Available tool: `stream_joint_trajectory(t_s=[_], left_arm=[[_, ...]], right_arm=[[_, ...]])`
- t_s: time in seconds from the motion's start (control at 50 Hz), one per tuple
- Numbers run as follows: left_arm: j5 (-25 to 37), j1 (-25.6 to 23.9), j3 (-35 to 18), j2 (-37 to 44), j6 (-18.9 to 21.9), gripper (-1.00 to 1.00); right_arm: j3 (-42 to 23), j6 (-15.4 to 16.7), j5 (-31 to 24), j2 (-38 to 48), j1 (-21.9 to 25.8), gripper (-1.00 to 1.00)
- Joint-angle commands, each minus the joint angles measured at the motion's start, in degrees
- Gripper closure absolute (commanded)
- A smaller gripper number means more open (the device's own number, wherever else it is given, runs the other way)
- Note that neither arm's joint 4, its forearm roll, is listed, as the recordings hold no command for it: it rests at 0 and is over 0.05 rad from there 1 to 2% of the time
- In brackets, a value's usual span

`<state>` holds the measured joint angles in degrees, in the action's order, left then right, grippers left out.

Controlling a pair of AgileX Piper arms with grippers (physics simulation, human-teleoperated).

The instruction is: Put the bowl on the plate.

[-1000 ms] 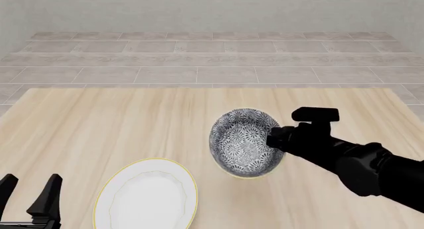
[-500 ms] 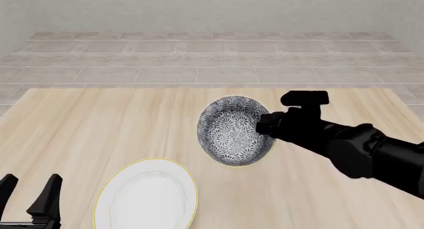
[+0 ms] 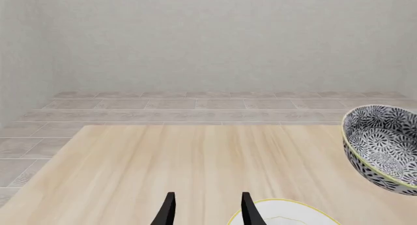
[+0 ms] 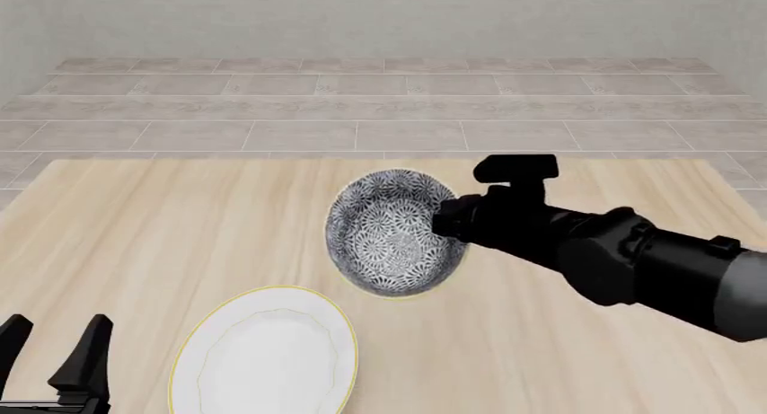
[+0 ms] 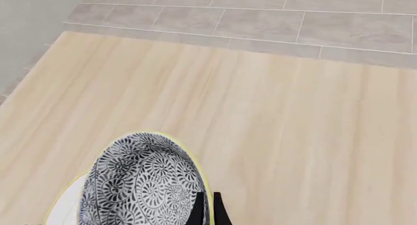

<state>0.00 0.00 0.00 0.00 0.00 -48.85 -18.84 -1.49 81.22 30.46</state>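
So the bowl (image 4: 392,233) is held by its rim in the right gripper (image 4: 446,222), clamped on the side nearest that gripper's arm, and it's tipped with the opening turned toward the front camera. It's lifted off the bench (image 4: 180,225). The plate (image 4: 266,356) is seen flat on the bench, below and to the left of the held bowl, just beside the left gripper (image 4: 54,342), which is parked low with its fingers spread and nothing between them.

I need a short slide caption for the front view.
Right gripper carries the bowl above the table, toward the plate.
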Motion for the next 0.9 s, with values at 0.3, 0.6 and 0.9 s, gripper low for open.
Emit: stream_joint_trajectory(t_s=[0.3, 0.6, 0.9], left_arm=[[0.0, 0.0, 0.0, 0.0, 0.0, -1.00], [0.0, 0.0, 0.0, 0.0, 0.0, -1.00], [0.0, 0.0, 0.0, 0.0, 0.0, -1.00]], right_arm=[[-3.3, -0.8, -0.2, 2.2, 3.0, 1.00], [-4.2, -0.6, -0.1, 3.5, 3.9, 1.00], [-4.9, -0.5, -0.2, 4.8, 5.4, 1.00]])
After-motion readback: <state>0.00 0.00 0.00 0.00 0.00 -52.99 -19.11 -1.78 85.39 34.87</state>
